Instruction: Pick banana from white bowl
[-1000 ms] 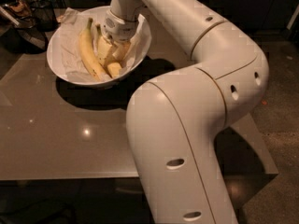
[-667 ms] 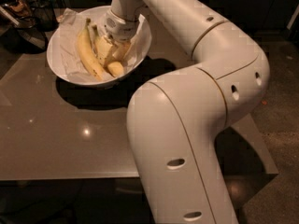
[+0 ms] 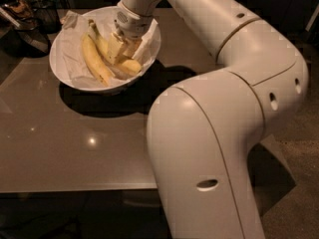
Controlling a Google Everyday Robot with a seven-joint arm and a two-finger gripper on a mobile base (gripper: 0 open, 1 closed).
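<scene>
The white bowl [image 3: 67,36], lined with crumpled white paper, stands at the table's far left and holds two bananas. The banana [image 3: 95,59], the slimmer and straighter one with a dark tip, lies in the left half of the bowl. A longer, thicker banana [image 3: 130,66] lies to its right, its greenish stem pointing to the far rim. My gripper [image 3: 124,46] reaches down into the bowl and sits on the middle of the thicker banana, just right of the slim one. It hides that banana's middle.
The grey glossy table [image 3: 75,148] carries the bowl. Dark clutter with a black stand [image 3: 30,19] sits off the far left corner. My arm's large white links [image 3: 219,133] fill the right side of the view, above the table's right part.
</scene>
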